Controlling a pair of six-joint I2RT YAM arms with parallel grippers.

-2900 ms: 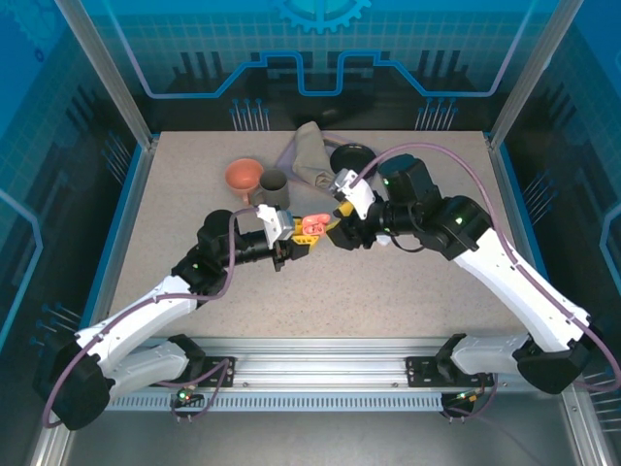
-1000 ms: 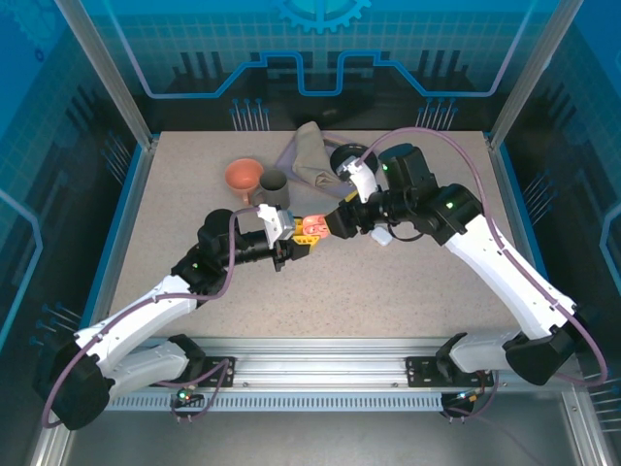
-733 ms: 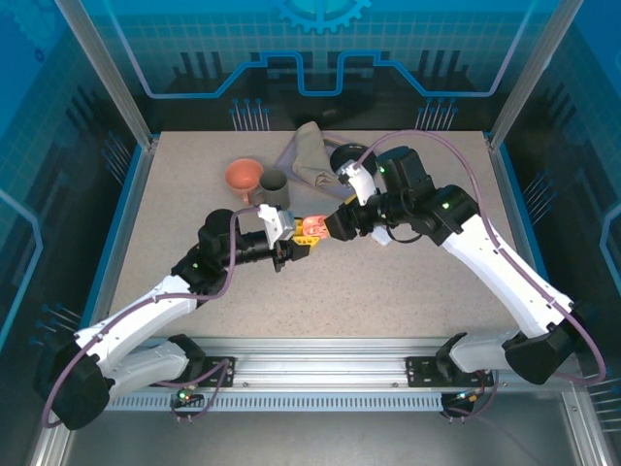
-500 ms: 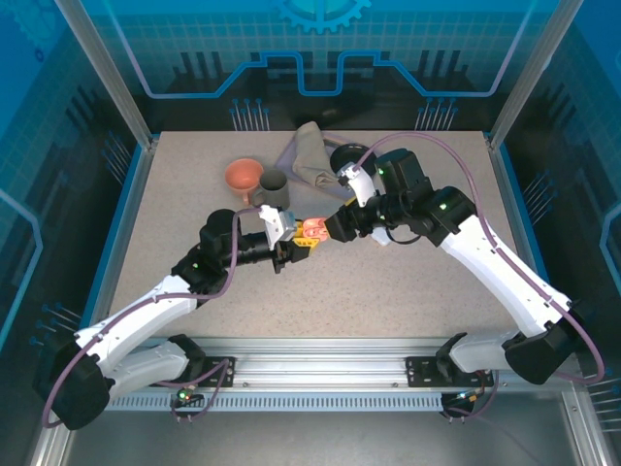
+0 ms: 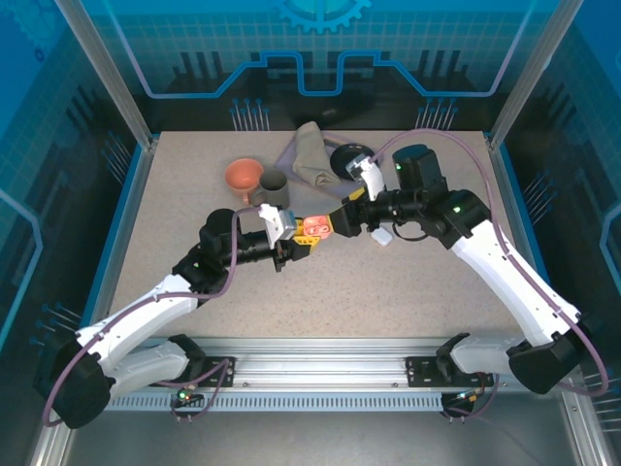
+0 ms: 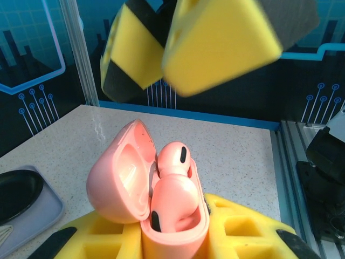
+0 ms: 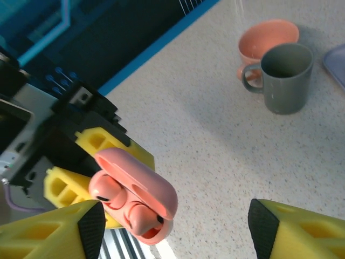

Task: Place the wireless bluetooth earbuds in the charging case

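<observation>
Step in hand, at a guess: seating the salmon-pink earbuds (image 6: 173, 159) in the pink charging case (image 6: 121, 186). Both pink buds down in their wells, upper one perhaps a touch proud, lid hinged open. Case off the worktop (image 5: 388, 320), held above its middle, somewhat toward the far edge.

Left end effector (image 5: 305, 239): pressed together on the case base, yellow fingers (image 6: 253, 237) clamped either side. Right end effector (image 5: 335, 222): spread wide, holding nothing, poised just beside the open case, clear of lid and buds. Pads (image 6: 215, 46) hanging above the case in the left wrist view.

Next move, as a guess: nudge the proud bud home, or tip the lid shut with one right finger. Calls for a light push squarely against the left grip, no sideways shove that could twist the case loose.

Small white item (image 5: 381, 236) on the worktop beneath the right arm, too small to identify. Grey mug (image 5: 275, 187) and orange cup (image 5: 243, 175) toward the far left, apart from the work.
</observation>
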